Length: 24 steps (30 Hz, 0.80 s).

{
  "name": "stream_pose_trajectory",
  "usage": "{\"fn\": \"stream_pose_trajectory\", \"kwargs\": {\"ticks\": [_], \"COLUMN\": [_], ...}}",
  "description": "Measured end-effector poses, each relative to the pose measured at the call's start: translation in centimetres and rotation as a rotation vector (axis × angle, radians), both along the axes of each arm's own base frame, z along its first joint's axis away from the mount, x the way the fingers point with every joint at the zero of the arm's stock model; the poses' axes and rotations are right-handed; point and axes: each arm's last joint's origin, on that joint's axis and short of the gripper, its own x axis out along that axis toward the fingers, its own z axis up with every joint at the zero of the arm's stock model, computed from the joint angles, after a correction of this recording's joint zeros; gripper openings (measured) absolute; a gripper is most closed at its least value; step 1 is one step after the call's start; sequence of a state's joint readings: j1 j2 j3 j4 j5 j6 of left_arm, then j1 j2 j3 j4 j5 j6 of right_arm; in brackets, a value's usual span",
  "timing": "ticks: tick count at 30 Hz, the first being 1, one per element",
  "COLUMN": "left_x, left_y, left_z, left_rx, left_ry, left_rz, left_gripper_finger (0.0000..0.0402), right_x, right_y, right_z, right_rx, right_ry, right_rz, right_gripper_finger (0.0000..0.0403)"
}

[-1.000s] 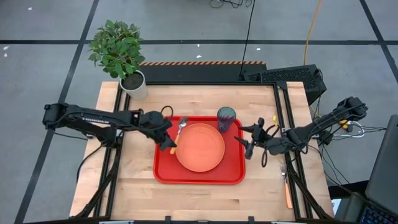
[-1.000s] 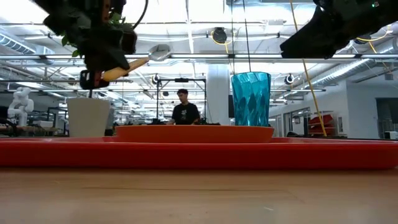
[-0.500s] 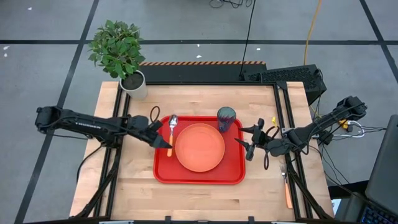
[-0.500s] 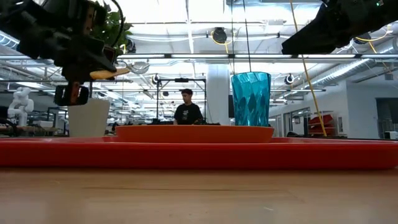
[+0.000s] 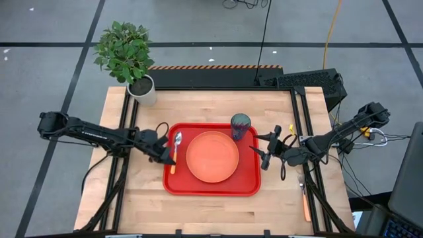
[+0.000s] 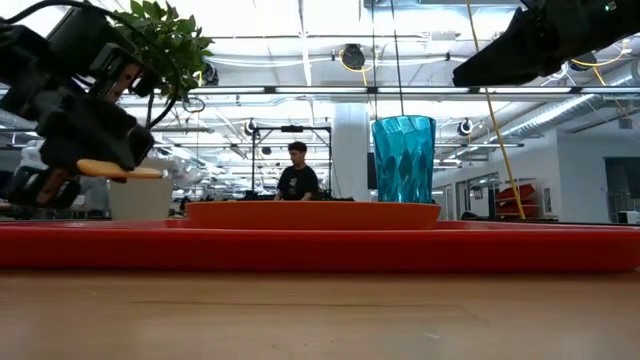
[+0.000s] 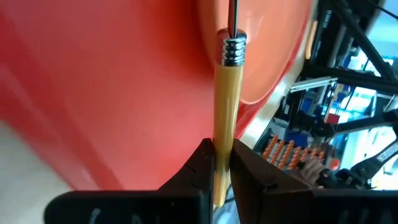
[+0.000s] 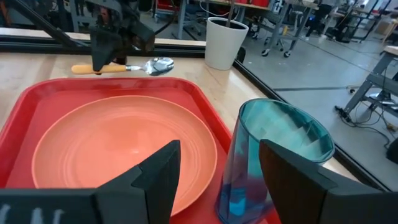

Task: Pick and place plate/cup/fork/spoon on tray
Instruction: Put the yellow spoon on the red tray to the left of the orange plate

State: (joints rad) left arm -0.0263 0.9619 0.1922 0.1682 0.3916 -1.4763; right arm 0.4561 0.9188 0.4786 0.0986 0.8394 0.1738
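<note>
Wooden table [image 5: 211, 106] before you, potted plant [image 5: 127, 56] at its far left corner. Red tray [image 5: 211, 186] at centre holds orange plate [image 5: 212, 157], teal cup [image 5: 240, 125] upright at tray's far right corner, just beside plate. Left gripper [image 5: 165, 152] at tray's left edge, fingers pinching spoon [image 5: 176, 147] by orange handle, spoon held level above tray, bowl pointing away. Right gripper [image 5: 266, 147] just off tray's right edge near cup, fingers spread wide, holding nothing. Fork [image 5: 305, 198] lies on table's right side, off tray. Person [image 6: 298, 180] visible in room behind.
</note>
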Motion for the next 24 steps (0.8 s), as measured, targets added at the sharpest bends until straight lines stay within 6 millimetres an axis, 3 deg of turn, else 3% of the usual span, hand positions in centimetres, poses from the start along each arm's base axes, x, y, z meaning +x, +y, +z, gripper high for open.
{"fn": "stream_pose_trajectory", "kwargs": {"ticks": [12,24], "left_x": [-0.2,0.8], "left_y": [-1.4,-2.5], "left_z": [-0.3,-2.3], "left_rx": [-0.203,-0.217], "left_ry": [0.134,0.228], "left_rz": [0.034,0.038], "left_gripper_finger": [0.003,0.0042], "right_x": [0.0,0.0], "right_y": [0.0,0.0], "right_z": [0.0,0.0], "right_rx": [-0.054,-0.079], "right_ry": [0.025,0.037], "right_rz": [0.015,0.023], "right_gripper_finger": [0.0212,0.0212]}}
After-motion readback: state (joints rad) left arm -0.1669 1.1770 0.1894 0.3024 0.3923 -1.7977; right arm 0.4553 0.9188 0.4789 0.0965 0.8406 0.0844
